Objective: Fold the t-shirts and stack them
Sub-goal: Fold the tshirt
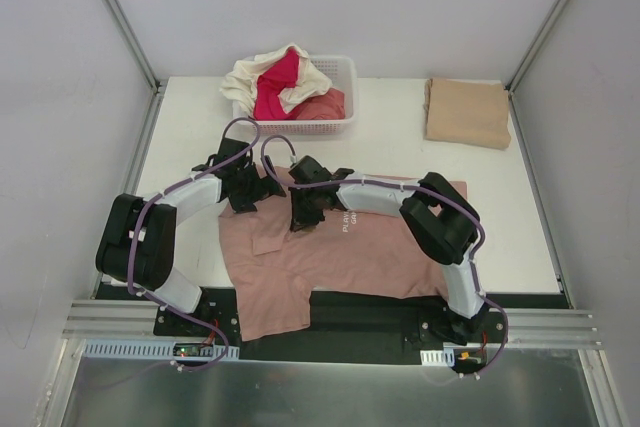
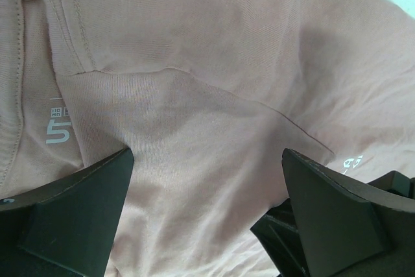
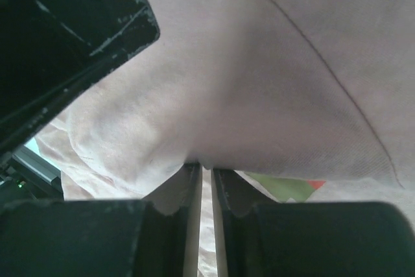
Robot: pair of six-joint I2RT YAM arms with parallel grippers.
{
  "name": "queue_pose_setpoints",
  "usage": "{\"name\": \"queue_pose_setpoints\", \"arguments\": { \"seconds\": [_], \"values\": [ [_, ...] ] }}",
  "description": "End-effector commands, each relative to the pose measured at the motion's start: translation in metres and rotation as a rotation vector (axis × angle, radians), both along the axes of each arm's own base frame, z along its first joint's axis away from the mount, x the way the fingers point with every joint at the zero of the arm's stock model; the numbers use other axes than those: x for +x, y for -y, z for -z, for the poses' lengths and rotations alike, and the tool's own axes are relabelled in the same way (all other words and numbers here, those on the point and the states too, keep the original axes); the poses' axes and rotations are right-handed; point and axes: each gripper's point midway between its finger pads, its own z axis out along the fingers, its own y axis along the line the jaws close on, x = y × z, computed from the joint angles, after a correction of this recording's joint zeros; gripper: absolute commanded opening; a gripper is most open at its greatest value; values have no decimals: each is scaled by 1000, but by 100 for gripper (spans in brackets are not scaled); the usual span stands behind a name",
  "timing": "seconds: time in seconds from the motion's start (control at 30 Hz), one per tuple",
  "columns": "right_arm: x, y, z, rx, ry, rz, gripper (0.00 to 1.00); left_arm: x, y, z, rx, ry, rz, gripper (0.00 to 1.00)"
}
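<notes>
Pink shirt (image 1: 340,247) lay spread on table (image 1: 520,227), close to arm bases. Left gripper (image 1: 268,187) hovered over shirt's far left part, fingers (image 2: 84,192) spread wide, holding nothing. Right gripper (image 1: 300,219) sat just beside it, fingers (image 3: 178,192) clenched, apparently on raised pinch of pink fabric; view very close. Tan shirt (image 1: 467,112) lay folded at far right corner. Basket (image 1: 345,125) at far middle held cream shirt (image 1: 250,77), magenta shirt (image 1: 275,87) and coral shirt (image 1: 325,105).
</notes>
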Motion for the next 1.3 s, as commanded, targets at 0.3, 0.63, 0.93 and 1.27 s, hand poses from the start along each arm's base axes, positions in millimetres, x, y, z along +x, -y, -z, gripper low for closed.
{"name": "queue_pose_setpoints", "arguments": {
  "seconds": [0.3,0.63,0.93,1.27],
  "values": [
    [-31,4,-30,-57,-46,40,0,1,-11,12,48,-2,-7,99],
    [-53,19,-40,-127,-80,61,1,0,-16,18,64,-21,-17,99],
    [-40,45,-48,-270,4,91,4,-1,-20,18,84,-27,-26,99],
    [-37,1,-80,-56,38,-86,15,-1,-23,17,96,-24,-26,99]
  ]
}}
